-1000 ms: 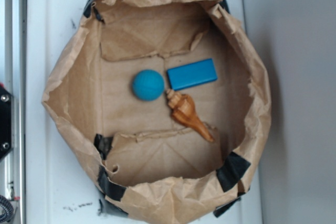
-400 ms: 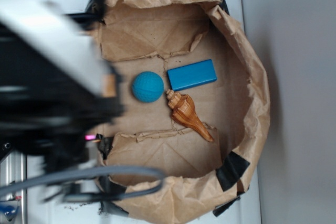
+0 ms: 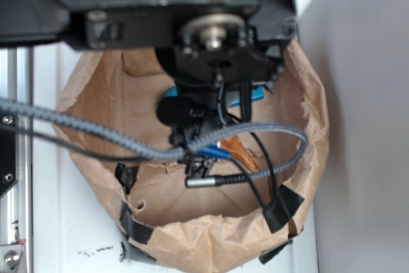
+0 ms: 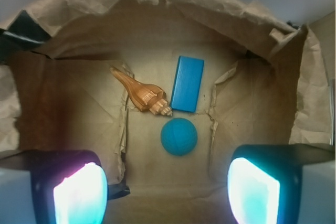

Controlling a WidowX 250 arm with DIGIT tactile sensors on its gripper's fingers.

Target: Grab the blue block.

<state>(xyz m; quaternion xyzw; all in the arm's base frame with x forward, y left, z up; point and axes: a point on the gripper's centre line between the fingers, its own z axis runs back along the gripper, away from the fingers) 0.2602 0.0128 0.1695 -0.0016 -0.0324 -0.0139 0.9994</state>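
Hovering above the paper bag (image 4: 157,3), the gripper (image 4: 167,192) was spread wide, holding nothing. Blue block (image 4: 187,83) lay flat on the floor beside shell (image 4: 140,93) and ball (image 4: 179,136), ungrasped; descent and closing remained.

White table (image 3: 48,222) bears a crumpled paper bag (image 3: 192,247) (black-taped corners).
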